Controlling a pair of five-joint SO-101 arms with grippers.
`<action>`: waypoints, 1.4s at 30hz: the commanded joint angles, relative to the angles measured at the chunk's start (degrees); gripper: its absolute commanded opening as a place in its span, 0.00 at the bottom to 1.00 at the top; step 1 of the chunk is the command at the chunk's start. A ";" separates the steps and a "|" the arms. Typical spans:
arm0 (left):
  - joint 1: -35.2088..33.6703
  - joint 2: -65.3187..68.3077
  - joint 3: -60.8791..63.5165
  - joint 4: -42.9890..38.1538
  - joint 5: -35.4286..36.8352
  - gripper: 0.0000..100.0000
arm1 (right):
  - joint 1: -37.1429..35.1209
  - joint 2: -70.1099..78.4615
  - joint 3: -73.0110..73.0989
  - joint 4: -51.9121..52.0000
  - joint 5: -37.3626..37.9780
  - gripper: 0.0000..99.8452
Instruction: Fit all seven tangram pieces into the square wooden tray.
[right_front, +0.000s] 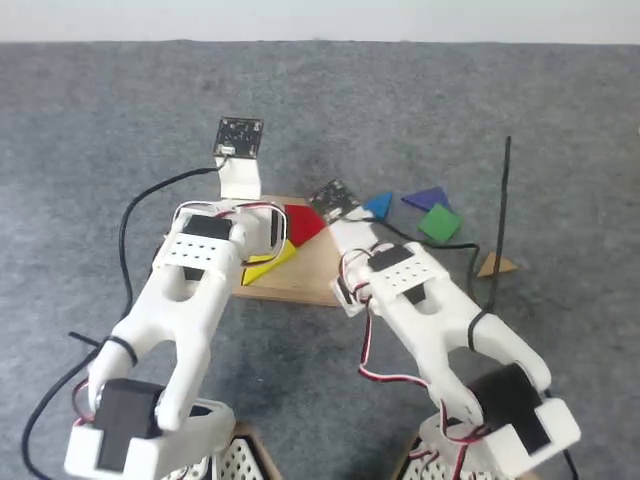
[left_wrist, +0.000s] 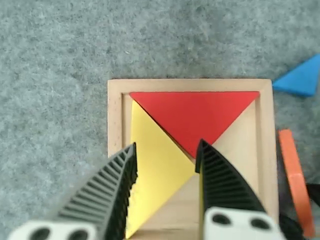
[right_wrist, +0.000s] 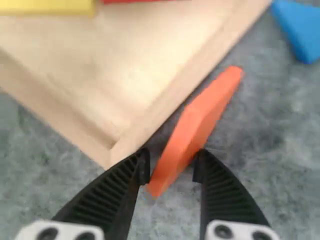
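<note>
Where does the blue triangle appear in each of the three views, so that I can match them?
High view: blue triangle on the carpet, right of the wooden tray's far corner.
Left wrist view: blue triangle off the tray corner where the red triangle ends.
Right wrist view: blue triangle past the orange piece that leans on the tray rim.
Shared landmark: the wooden tray.

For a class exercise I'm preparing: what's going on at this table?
Two arms are filling a wooden tray with tangram pieces. A red triangle and a yellow triangle lie inside. The left claw hangs open over the yellow one; the right claw is part open around an orange piece on edge against the tray's outer wall.
</note>
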 joint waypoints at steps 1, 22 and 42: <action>0.44 -0.18 -0.40 -0.70 -0.53 0.19 | -1.98 -2.68 0.00 0.13 2.02 0.19; 0.53 -0.18 -0.13 -0.70 -0.44 0.19 | 0.22 1.54 -2.64 -7.78 -1.05 0.22; 0.53 -0.18 -0.13 -0.70 -0.35 0.19 | 10.24 -12.09 -4.22 3.03 -9.14 0.04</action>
